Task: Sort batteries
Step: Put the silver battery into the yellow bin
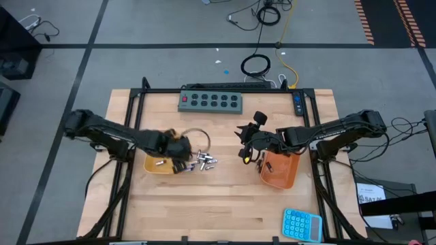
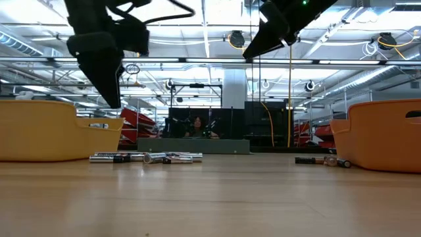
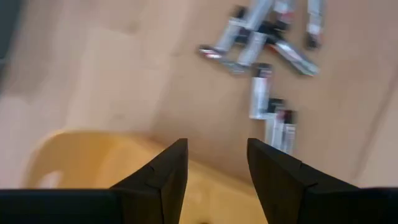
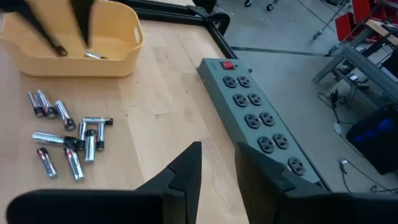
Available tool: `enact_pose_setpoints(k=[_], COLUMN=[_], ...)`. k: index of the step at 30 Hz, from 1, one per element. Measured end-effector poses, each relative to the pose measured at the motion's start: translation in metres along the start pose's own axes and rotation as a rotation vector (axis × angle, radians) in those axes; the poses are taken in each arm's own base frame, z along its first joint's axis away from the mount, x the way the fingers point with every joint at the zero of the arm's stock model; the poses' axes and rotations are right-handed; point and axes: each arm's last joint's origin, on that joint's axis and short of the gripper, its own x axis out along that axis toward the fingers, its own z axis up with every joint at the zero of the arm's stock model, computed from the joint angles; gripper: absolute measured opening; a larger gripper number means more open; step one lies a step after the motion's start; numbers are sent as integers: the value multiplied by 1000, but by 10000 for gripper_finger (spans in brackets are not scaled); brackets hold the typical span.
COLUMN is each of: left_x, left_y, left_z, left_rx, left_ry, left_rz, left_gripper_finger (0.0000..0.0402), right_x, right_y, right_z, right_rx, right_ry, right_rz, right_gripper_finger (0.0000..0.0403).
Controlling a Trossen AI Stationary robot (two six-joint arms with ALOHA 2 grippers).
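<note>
Over left orange tray (image 1: 154,165) | left gripper (image 3: 216,163) released, empty | AA batteries (image 1: 202,160) beside tray | right gripper (image 4: 217,163) narrowly parted, empty.

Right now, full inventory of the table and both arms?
silver batteries: about ten, silver with dark ends, loose pile on the wood beside the left tray
battery in tray: at least one, silver, inside the left tray
left tray: one, orange-yellow, table left
right tray: one, orange, table right
small batteries: a few, dark, beside the right tray
power strip: one, grey-green, red switch, table's far edge
calculator: one, light blue, near right corner
left gripper: open, empty, over the left tray's rim
right gripper: empty, raised by the right tray
</note>
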Motion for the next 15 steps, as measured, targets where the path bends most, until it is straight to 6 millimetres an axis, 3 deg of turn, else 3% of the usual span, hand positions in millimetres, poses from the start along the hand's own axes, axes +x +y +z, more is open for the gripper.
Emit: enact_pose_setpoints(k=[8,15], left_x=[26,38], left_y=[-57,-63], left_z=[3,10], left_rx=[162,162], left_ry=[73,26], left_rz=[3,-22], left_gripper_finger=[175,175], right_x=[0,0], right_y=[0,0], right_z=[-7,-5], right_rx=[-29,-23], right_ry=[61,45], right_rz=[-5,1], right_gripper_finger=[90,90])
